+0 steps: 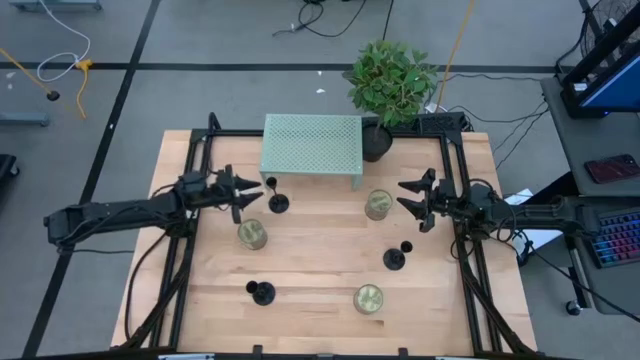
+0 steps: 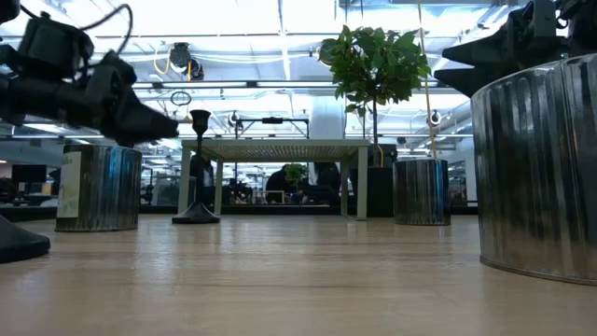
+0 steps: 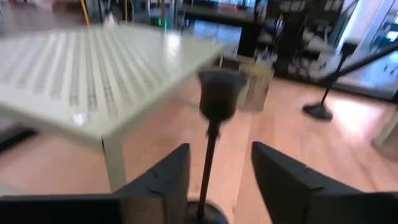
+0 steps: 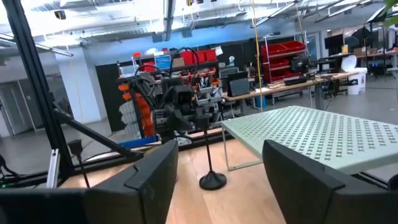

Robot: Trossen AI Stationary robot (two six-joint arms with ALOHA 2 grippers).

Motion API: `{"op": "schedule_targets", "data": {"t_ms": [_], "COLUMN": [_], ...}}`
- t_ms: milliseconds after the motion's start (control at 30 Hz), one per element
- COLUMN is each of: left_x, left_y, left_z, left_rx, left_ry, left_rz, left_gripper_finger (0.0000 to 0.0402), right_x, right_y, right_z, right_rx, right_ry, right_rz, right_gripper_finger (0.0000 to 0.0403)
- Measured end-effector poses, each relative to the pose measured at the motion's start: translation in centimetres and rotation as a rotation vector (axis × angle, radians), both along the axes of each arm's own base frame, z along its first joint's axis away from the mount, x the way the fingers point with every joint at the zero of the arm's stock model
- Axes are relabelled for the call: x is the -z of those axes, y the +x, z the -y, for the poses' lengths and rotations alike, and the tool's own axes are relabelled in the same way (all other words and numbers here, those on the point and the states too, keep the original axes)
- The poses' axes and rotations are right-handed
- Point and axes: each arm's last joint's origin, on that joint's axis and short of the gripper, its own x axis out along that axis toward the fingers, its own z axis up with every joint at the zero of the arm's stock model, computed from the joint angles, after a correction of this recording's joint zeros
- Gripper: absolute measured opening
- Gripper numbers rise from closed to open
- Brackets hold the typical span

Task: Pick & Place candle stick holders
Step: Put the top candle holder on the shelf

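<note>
Centre-left of the high view, the left gripper (image 1: pixel 243 190) stands partly open just short of a holder (image 1: pixel 277 203) beside the green rack (image 1: pixel 311 146), nothing held; two more holders (image 1: pixel 261 292) (image 1: pixel 395 259) stand lower in the frame among three tins (image 1: pixel 252 234). At right, the right gripper (image 1: pixel 412 200) waits, spread and empty. A misaligned closing finger could likely tip the thin stem.

A pale green perforated stand (image 1: pixel 311 147) sits at the wooden table's (image 1: pixel 320 310) far edge, a potted plant (image 1: pixel 390 82) just beside it — three shiny ribbed metal cans (image 1: pixel 251 234) (image 1: pixel 378 204) (image 1: pixel 368 298) stand well apart across the tabletop.
</note>
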Motion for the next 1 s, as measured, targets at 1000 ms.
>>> {"op": "schedule_targets", "data": {"t_ms": [1000], "left_x": [0.1], "left_y": [6.4], "left_z": [-1.3], "left_rx": [-0.094], "left_ry": [-0.026], "left_rz": [-0.180], "left_gripper_finger": [0.0111], "right_x": [-0.3], "right_y": [1.2], "right_z": [1.0], "right_rx": [0.226], "right_ry": [-0.344], "right_rz": [-0.046], "right_gripper_finger": [0.0228]}}
